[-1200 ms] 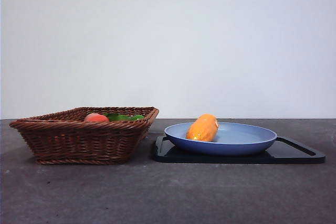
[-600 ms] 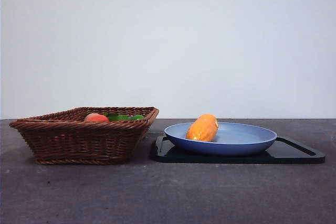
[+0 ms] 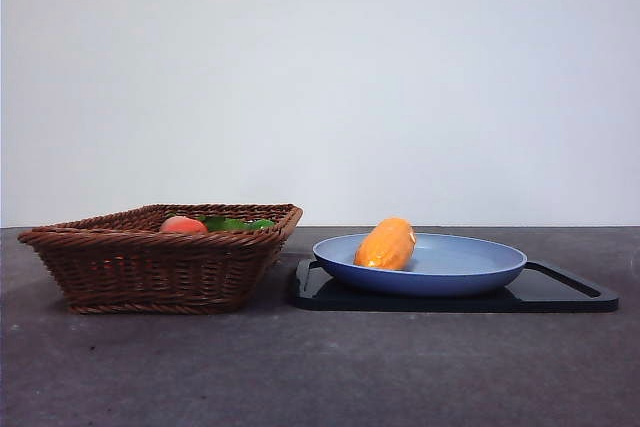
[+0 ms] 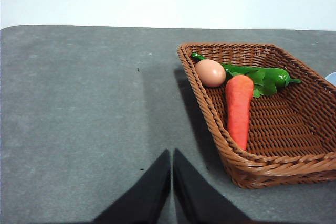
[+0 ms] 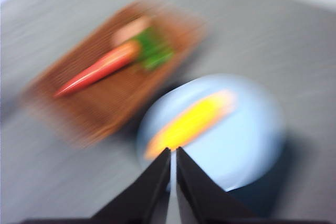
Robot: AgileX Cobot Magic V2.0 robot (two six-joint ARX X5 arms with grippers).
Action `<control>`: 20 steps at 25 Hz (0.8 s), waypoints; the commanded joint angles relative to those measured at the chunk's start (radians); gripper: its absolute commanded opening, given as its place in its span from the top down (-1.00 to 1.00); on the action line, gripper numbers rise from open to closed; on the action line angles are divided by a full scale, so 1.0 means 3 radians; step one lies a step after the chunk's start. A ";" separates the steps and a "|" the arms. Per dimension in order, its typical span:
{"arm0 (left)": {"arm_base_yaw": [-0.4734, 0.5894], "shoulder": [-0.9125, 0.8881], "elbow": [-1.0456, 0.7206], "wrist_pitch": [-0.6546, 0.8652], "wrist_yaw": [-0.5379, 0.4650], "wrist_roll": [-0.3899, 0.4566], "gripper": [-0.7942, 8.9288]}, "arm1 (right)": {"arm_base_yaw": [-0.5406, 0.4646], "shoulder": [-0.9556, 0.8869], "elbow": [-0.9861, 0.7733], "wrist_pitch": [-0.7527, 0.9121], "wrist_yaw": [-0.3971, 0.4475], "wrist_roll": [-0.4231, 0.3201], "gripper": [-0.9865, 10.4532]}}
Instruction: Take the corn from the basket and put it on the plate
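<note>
**Corn on the plate, both arms clear**

Front view: corn point(image 3: 386, 244) lying inside the light-blue plate point(image 3: 470, 269), toward the rim nearest the wicker basket point(image 3: 150, 267), long axis tilted up and away from that rim. Plate resting on a flat black tray point(image 3: 565, 294), just beside the basket. No arm anywhere in this view. Judged from this: placement done, nothing left but standing clear.

Left wrist view: left gripper point(image 4: 171, 182) empty over bare table, jaws pressed together, basket off to one side. Inside it a carrot point(image 4: 239, 108), an egg-shaped pinkish fruit point(image 4: 210, 72) and a green leafy item point(image 4: 260, 76), hardly visible over the rim from the front.

Right wrist view: heavily blurred. Right gripper point(image 5: 171, 182) high above the plate, jaws nearly touching, nothing between them. Corn just beyond the tips, lying diagonally; clearly the nearer arm. Carrot in the basket running roughly parallel to the corn.
</note>
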 commanded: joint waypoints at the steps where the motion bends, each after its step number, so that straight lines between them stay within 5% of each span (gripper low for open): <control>1: 0.0006 -0.0003 -0.0094 -0.0014 0.0001 -0.0031 0.82 | -0.0294 -0.0135 -0.0092 0.0338 -0.0062 -0.0140 0.82; 7: 0.0006 -0.0003 -0.0094 -0.0014 0.0001 -0.0031 0.82 | -0.1261 -0.1030 -0.1186 0.1382 -0.0142 -0.0144 0.82; 20: 0.0006 -0.0003 -0.0094 -0.0014 0.0001 -0.0029 0.82 | -0.1724 -0.2363 -0.2659 0.1906 -0.0027 -0.0346 0.82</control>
